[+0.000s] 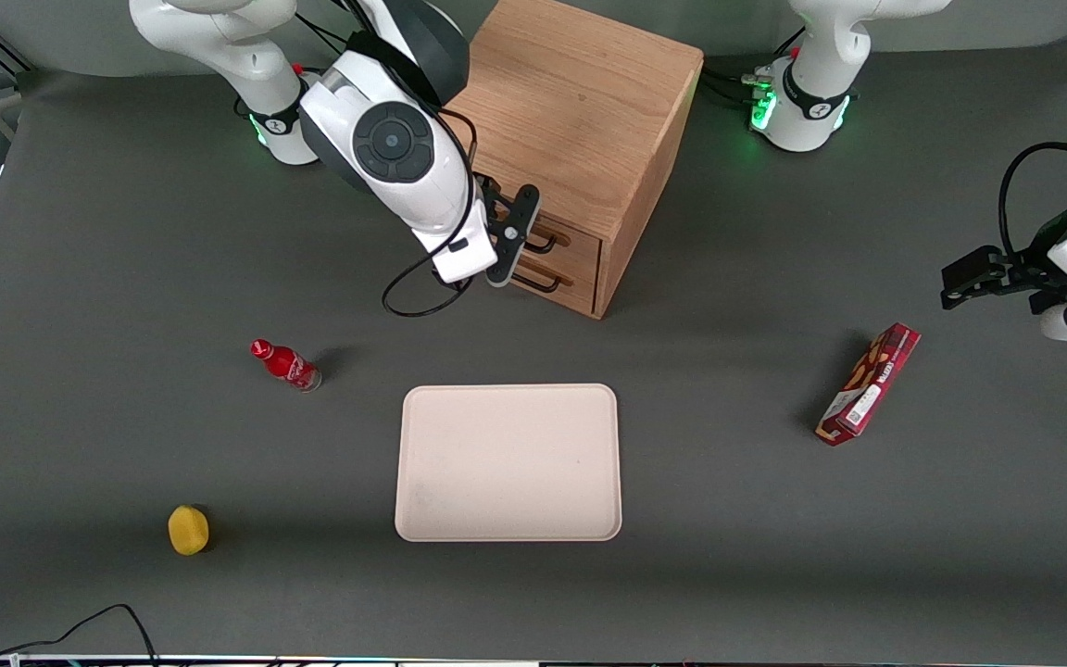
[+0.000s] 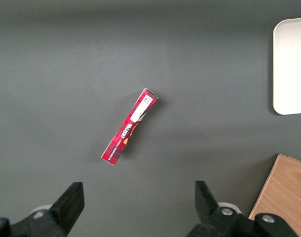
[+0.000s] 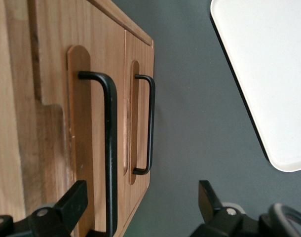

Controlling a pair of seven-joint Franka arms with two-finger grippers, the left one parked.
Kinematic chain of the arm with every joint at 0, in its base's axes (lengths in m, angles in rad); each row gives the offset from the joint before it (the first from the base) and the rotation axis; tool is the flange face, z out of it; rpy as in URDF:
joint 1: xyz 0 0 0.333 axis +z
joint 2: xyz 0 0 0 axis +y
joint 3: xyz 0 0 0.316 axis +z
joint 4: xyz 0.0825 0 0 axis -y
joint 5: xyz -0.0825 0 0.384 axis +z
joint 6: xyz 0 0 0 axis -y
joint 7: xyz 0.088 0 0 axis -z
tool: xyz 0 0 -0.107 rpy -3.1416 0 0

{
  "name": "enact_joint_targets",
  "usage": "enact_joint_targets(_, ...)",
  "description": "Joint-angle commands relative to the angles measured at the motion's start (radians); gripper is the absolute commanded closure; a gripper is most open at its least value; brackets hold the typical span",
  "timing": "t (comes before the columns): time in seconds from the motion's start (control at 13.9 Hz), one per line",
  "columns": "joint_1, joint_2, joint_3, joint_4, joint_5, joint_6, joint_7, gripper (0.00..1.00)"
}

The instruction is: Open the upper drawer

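The oak cabinet (image 1: 580, 111) stands at the back of the table with its two drawers facing the front camera. The upper drawer (image 3: 116, 59) has a long thin black handle (image 3: 109, 148) and sits flush with the bottom drawer (image 3: 140, 54). My right gripper (image 1: 508, 243) hangs right in front of the drawer fronts, open. In the right wrist view the upper handle runs between the gripper (image 3: 142, 197) fingers, close to one fingertip (image 3: 76, 197) and well apart from the other. Neither finger touches it. The upper handle (image 1: 545, 244) shows just past the gripper in the front view.
A cream tray (image 1: 508, 461) lies nearer the front camera than the cabinet. A red bottle (image 1: 285, 365) and a yellow round object (image 1: 188, 530) lie toward the working arm's end. A red box (image 1: 869, 383) lies toward the parked arm's end.
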Motion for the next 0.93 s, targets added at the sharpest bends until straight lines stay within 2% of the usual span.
enact_joint_targets(0.0, 0.019, 0.014, -0.002, 0.005, 0.022, 0.015, 0.044, 0.00)
enact_joint_targets(0.22, 0.023, 0.022, -0.002, 0.005, 0.042, 0.017, 0.045, 0.00)
enact_joint_targets(0.86, 0.023, 0.022, 0.000, -0.036, 0.042, 0.061, 0.045, 0.00)
